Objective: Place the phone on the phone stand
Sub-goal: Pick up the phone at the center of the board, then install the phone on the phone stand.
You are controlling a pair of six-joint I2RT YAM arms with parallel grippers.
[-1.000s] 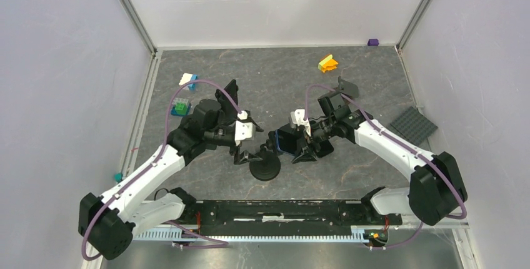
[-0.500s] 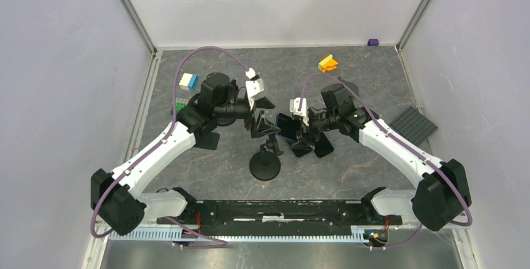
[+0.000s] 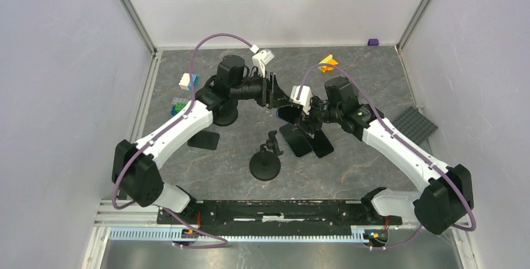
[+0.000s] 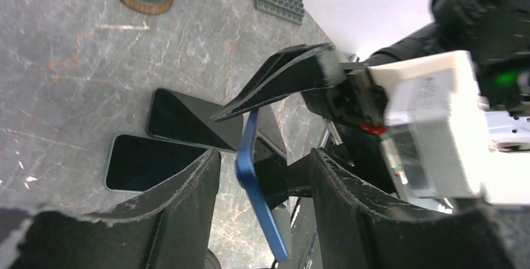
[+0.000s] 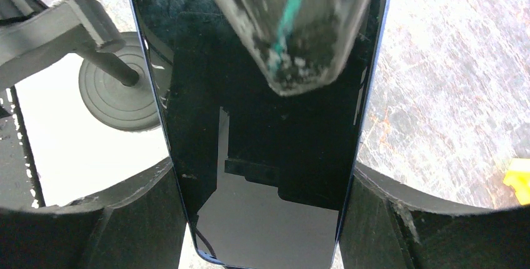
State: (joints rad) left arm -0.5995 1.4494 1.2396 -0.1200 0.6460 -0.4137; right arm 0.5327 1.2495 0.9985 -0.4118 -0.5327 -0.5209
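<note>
Over on the left, the left gripper [image 3: 272, 91] straddles one end of the phone [image 4: 256, 181], jaws part-open, not pinching. It hangs mid-air (phone stand [image 3: 265, 164] sits apart, nearer the bases). The right gripper [image 5: 262, 175] clamps its sides. If that lets go early, it drops to the worktop [image 3: 362, 81].

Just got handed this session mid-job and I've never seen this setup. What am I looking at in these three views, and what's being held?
Two robot arms sit at the near edge of a grey table. The wide picture looks down from above; the other two come from cameras on each wrist. The right hand grips a blue phone above the table. The left hand stands open on either side of that phone, not gripping it. The black phone stand stands empty, beside two spare phones lying flat. Toy blocks lie scattered farther back.
</note>
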